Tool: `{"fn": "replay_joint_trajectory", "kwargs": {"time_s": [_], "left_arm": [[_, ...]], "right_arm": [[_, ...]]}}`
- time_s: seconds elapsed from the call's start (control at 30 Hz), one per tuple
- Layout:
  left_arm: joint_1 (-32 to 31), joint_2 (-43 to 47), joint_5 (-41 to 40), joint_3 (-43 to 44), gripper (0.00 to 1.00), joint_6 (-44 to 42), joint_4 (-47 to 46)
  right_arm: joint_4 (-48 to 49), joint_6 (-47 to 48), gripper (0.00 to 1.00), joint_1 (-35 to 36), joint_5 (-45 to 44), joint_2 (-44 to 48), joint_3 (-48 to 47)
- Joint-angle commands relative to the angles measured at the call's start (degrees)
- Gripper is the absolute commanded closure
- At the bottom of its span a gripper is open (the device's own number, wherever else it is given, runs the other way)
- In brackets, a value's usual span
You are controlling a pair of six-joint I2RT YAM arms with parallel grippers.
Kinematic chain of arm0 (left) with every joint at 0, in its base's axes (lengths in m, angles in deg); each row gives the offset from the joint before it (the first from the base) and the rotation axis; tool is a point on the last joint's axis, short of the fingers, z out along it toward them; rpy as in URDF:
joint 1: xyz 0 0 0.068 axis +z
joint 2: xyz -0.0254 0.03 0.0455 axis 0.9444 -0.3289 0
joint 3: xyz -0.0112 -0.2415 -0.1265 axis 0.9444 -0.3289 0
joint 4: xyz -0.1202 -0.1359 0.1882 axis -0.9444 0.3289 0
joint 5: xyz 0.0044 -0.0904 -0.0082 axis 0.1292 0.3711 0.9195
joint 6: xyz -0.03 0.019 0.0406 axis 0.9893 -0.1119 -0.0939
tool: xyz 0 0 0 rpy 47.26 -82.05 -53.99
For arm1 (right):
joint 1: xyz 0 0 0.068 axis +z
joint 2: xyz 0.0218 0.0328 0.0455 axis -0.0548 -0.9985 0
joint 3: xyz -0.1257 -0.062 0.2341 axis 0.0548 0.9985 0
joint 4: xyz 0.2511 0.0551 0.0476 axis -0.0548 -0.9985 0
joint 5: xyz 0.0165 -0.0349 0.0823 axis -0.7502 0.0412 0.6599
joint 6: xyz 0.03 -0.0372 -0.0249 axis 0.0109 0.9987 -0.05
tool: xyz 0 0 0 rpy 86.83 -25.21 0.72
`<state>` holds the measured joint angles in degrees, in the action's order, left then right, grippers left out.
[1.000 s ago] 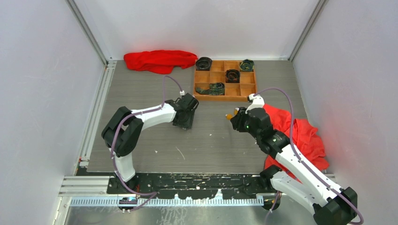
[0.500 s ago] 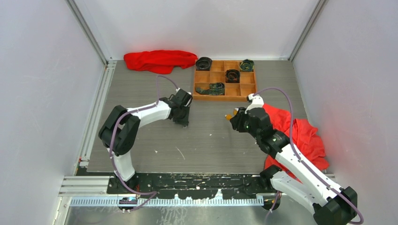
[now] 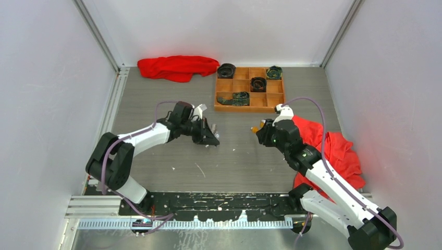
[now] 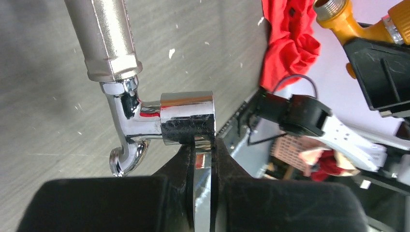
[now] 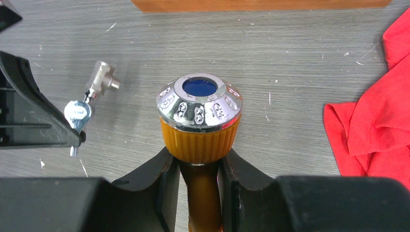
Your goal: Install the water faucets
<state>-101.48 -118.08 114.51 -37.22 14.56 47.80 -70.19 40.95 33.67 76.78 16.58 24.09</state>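
The shiny silver water faucet (image 4: 186, 118) hangs in my left gripper (image 4: 203, 151), which is shut on its thin flat handle; its threaded body (image 4: 109, 43) sticks up and away. In the top view this gripper (image 3: 210, 136) points right, low over the table's middle. My right gripper (image 5: 199, 166) is shut on the neck of the orange-yellow faucet (image 5: 200, 137), just under its ribbed cap with the chrome, blue-centred top. That gripper (image 3: 259, 130) faces left, with the silver faucet (image 5: 94, 92) a short gap away from it. The orange faucet (image 4: 348, 21) also shows at the top right of the left wrist view.
A wooden compartment tray (image 3: 249, 109) with dark rolled items (image 3: 258, 83) stands at the back. One red cloth (image 3: 177, 67) lies at the back left. Another red cloth (image 3: 333, 148) lies under the right arm. White walls close in three sides.
My left gripper shut on the silver faucet on the table, then lifted and swung it to point right, toward the right gripper. The right arm has not moved.
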Motion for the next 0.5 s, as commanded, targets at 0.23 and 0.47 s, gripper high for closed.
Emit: {"fn": "replay_joint_trajectory", "kwargs": {"time_s": [0.23, 0.47], "left_arm": [[1.85, -2.74, 16.4, -11.9, 1.0, 30.29, -43.11], [3.27, -8.54, 17.34, -18.49, 1.0, 45.12, -70.28]], "right_arm": [[19.54, -6.9, 1.0, -1.52, 11.95, -4.9, 11.65], [20.49, -8.83, 0.89, -5.25, 12.57, -9.15, 14.09]]}}
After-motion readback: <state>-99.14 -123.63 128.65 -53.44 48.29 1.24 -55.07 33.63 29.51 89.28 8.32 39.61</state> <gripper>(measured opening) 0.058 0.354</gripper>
